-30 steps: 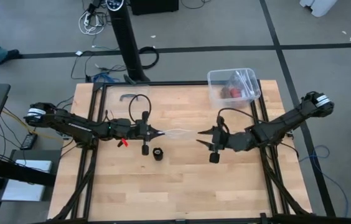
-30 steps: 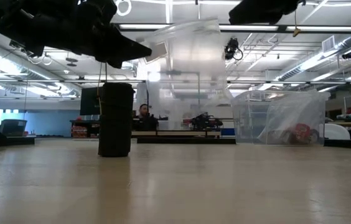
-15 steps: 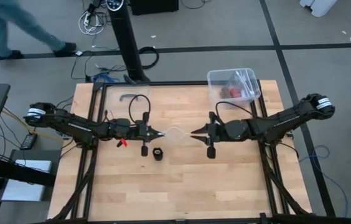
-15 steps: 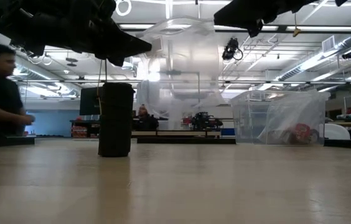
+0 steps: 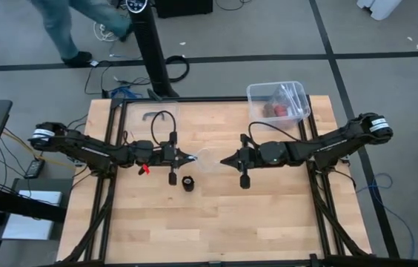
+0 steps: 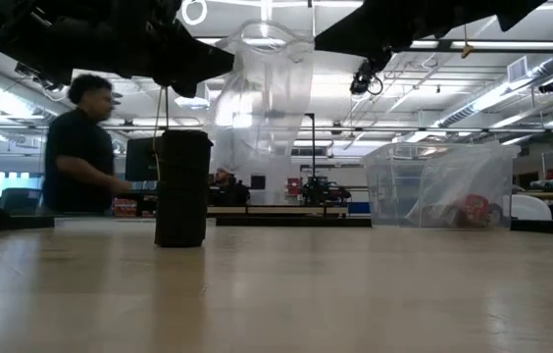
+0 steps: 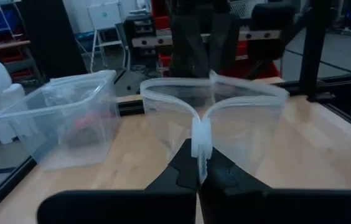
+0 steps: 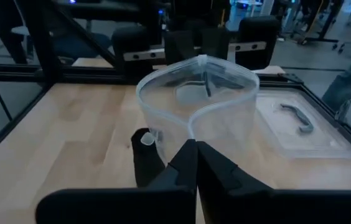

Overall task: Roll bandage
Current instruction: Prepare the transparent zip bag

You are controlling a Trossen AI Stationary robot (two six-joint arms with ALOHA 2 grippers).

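The bandage [image 5: 188, 183] shows as a black roll standing on its end on the wooden table, near the middle; in the low view the bandage [image 6: 181, 188] stands upright. Above it and just beyond it, a clear plastic wrapper [image 5: 207, 159] hangs between my two grippers, its mouth spread into a loop. My left gripper [image 5: 191, 158] is shut on the wrapper's left side. My right gripper [image 5: 222, 161] is shut on its right side. In the right wrist view the bandage [image 8: 143, 167] shows below the wrapper. My left gripper pinches the wrapper's thick rim [image 7: 200, 129] between its two fingers, coming level from the table's left. The wrapper is lifted clear of the table. My right gripper pinches the opposite side of the rim [image 8: 189, 128] between its two fingers, coming nearly level from the table's right. The wrapper [image 6: 267, 98] hangs in the air between both holds, mouth rounded open.
A clear plastic box [image 5: 278, 102] with red things inside stands at the table's far right. A flat clear lid [image 5: 153, 119] lies at the far left. A person [image 6: 80, 147] walks behind the table. Bare wood lies toward the near edge.
My right gripper has moved toward the table's left, up to the wrapper, tipped slightly down, and shut on the wrapper's right side. The wrapper, earlier stretched flat from my left gripper, now bulges into a rounded loop between both. A person has walked past behind the table.
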